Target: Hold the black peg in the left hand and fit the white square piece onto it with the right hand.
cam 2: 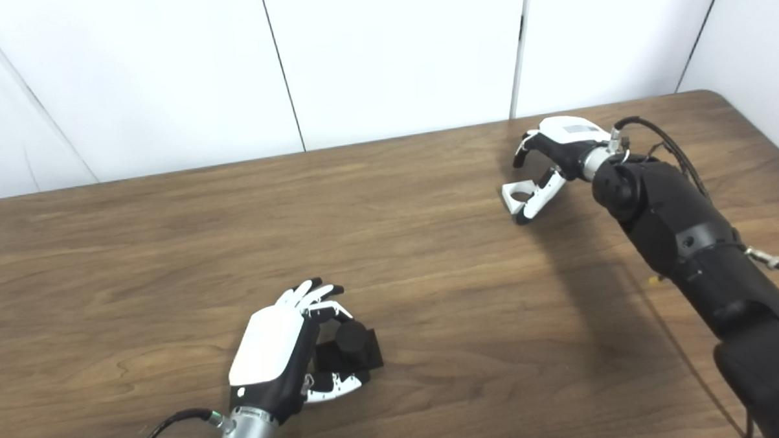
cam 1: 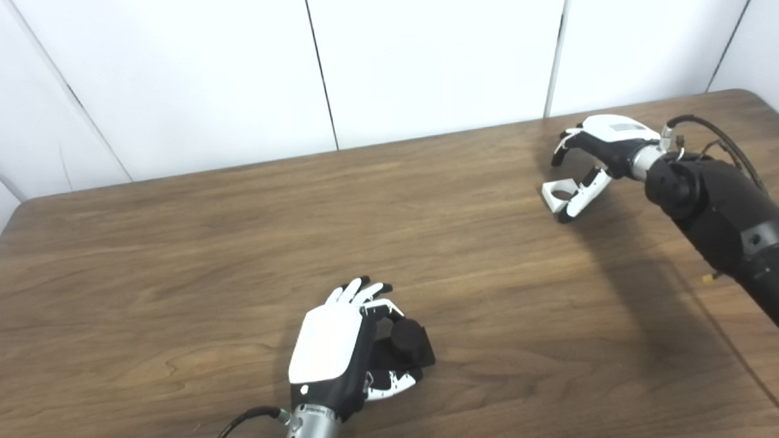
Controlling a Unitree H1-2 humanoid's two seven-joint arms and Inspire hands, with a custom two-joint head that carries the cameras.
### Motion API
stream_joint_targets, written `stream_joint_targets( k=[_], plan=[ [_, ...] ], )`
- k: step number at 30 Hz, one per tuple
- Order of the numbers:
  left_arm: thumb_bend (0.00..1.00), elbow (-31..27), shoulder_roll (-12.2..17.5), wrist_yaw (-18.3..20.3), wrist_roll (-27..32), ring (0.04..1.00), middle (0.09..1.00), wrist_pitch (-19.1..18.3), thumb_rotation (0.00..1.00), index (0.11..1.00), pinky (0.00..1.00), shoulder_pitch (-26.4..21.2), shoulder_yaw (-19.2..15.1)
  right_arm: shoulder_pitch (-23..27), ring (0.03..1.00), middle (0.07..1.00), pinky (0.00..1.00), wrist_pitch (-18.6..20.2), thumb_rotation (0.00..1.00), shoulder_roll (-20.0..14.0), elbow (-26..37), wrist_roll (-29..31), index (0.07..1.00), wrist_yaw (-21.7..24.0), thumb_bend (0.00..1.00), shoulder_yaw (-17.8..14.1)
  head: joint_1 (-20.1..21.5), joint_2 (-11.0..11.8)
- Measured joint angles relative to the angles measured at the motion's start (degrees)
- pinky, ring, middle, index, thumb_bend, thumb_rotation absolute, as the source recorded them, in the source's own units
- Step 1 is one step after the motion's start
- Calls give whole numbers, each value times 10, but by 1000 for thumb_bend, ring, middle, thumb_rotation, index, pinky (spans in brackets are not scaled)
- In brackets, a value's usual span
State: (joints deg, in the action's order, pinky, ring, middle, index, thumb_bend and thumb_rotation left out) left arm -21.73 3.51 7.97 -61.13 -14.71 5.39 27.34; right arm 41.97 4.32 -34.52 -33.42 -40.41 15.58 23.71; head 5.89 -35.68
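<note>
On a wood-grain table point(cam 1: 170, 252) before white wall panels point(cam 1: 435, 55), left hand point(cam 1: 342, 350) fingers loosely around black peg point(cam 1: 407, 345), right hand point(cam 1: 598, 156) fingers seemingly apart over white square piece point(cam 1: 557, 194).

The peg point(cam 1: 408, 345) sits on the bench point(cam 1: 171, 265) near the front, beside the left robot hand point(cam 1: 332, 350). The square piece point(cam 1: 559, 195) lies far back on the right, by the right robot hand point(cam 1: 598, 156).

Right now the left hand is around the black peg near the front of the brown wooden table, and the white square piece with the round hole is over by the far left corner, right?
Not quite. The left hand is around the black peg, but the white square piece lies toward the far right, at the right hand; the left eye view shows it.
</note>
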Motion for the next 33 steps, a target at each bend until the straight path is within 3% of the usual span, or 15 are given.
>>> stream_joint_targets(
  k=[13,25,28,33],
  plan=[
    [523,0,-2,2,0,938,861,-1,75,492,953,-1,0,37,1000,943,956,1,350,0,-29,-20,700,27,816,51,-2,-2],
    [523,2,-3,1,-10,938,862,-1,75,492,967,-2,2,43,1000,921,925,0,284,1,-38,-16,610,21,778,55,-2,-4],
    [523,2,-4,1,-11,939,862,-1,74,492,965,-2,2,42,1000,923,926,-1,178,1,-36,-15,509,23,556,55,-2,-4],
    [523,5,-6,1,-13,942,862,-1,74,492,969,-3,2,42,1000,914,931,-7,160,1,-21,-9,494,27,524,54,-2,-4]
  ],
)
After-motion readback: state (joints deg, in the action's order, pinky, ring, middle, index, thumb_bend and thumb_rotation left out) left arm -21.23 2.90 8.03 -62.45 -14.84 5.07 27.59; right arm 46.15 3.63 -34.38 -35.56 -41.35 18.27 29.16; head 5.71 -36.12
